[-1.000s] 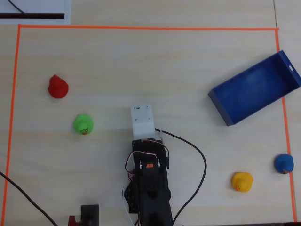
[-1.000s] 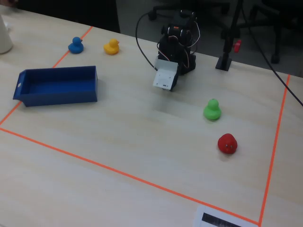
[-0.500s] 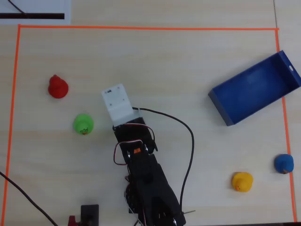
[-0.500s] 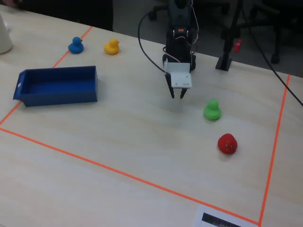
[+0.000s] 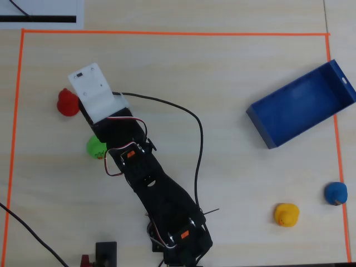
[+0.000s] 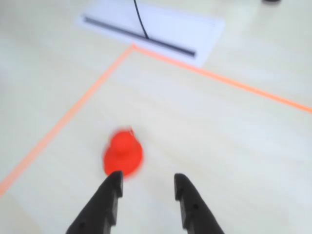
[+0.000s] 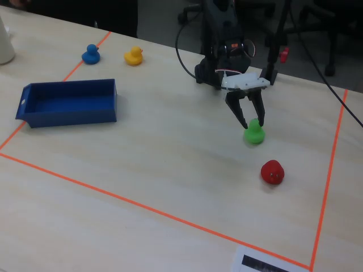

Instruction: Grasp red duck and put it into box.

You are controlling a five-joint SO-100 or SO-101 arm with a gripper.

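Observation:
The red duck [image 6: 123, 153] sits on the table just ahead of my left finger in the wrist view, left of the gap between the fingers. My gripper [image 6: 147, 183] is open and empty, held above the table. In the fixed view the gripper [image 7: 253, 123] hangs over the green duck [image 7: 254, 135], and the red duck [image 7: 272, 171] lies apart from it, nearer the camera. In the overhead view the red duck [image 5: 68, 103] lies left of the white wrist mount [image 5: 93, 92], which hides the fingers. The blue box [image 5: 300, 104] stands open and empty far to the right.
The green duck [image 5: 95, 147] sits next to the arm, below the red one in the overhead view. A yellow duck [image 5: 286, 214] and a blue duck [image 5: 336, 193] lie at the lower right. Orange tape [image 5: 16, 111] frames the work area. A black cable [image 5: 194, 133] loops beside the arm.

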